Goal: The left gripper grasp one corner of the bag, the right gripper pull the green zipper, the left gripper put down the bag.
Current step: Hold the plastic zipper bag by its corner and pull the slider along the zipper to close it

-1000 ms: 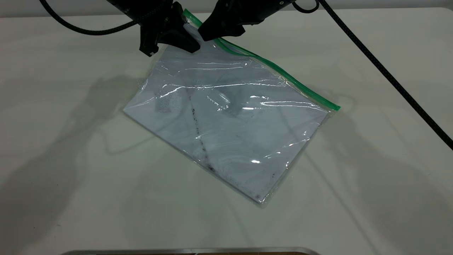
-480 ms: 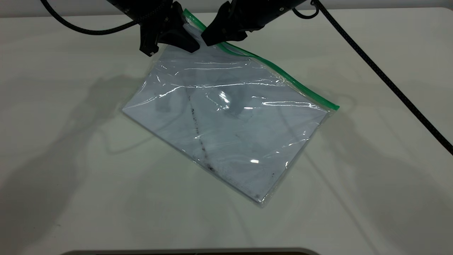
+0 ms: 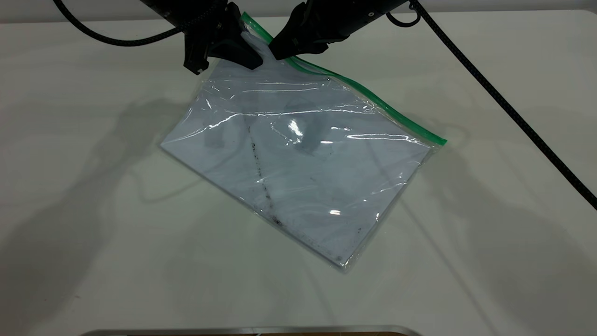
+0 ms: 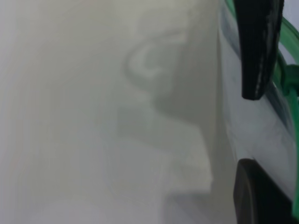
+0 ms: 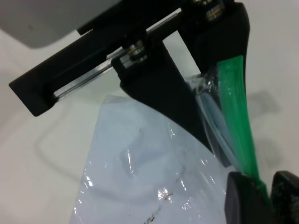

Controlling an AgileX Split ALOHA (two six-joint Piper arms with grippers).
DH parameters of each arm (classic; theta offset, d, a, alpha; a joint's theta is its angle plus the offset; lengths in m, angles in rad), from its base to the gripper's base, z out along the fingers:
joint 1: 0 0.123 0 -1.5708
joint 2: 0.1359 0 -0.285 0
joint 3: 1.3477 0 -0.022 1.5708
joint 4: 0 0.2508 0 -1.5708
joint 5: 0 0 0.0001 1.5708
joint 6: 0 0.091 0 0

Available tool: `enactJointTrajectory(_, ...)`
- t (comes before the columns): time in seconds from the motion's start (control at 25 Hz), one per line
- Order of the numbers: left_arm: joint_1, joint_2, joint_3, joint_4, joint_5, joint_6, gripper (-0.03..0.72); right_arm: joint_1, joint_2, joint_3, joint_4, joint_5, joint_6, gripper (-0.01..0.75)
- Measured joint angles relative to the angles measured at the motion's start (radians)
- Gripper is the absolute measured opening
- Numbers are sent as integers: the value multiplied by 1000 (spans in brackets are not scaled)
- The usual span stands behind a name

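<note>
The bag (image 3: 298, 158), a flat clear plastic pouch with glossy wrinkles, lay slantwise across the middle of the frame on the matte pale counter (image 3: 93, 233). White paper showed through it, crossed by a dark speckled smudge line (image 3: 261, 172). Its upper corner, at top centre of the frame, was raised off the counter. The left tool (image 3: 242, 49), black and angular, was clamped on that corner. The green zipper (image 3: 373, 100), a thin bright strip, ran along the bag's upper right edge. The right tool (image 3: 280, 49), just beside the left one, was closing on the strip; in the right wrist view its dark fingertips (image 5: 243, 196) had the green band (image 5: 240, 121) between them, not yet pinched. Braided black cables (image 3: 503, 98) trailed over the counter.
</note>
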Motion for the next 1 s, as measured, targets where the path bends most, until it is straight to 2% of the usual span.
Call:
enactJointTrajectory(0.16,0,0,0,1,0,0,67,0,0,0,-2,-4,-5,42)
enactJointTrajectory(0.76,6,-3,2,-64,-28,5,52,-11,2,-8,-13,-41,-5,38)
enactJointTrajectory(1.0,50,-3,3,-153,40,5,51,-35,24,-13,12,-26,-5,37)
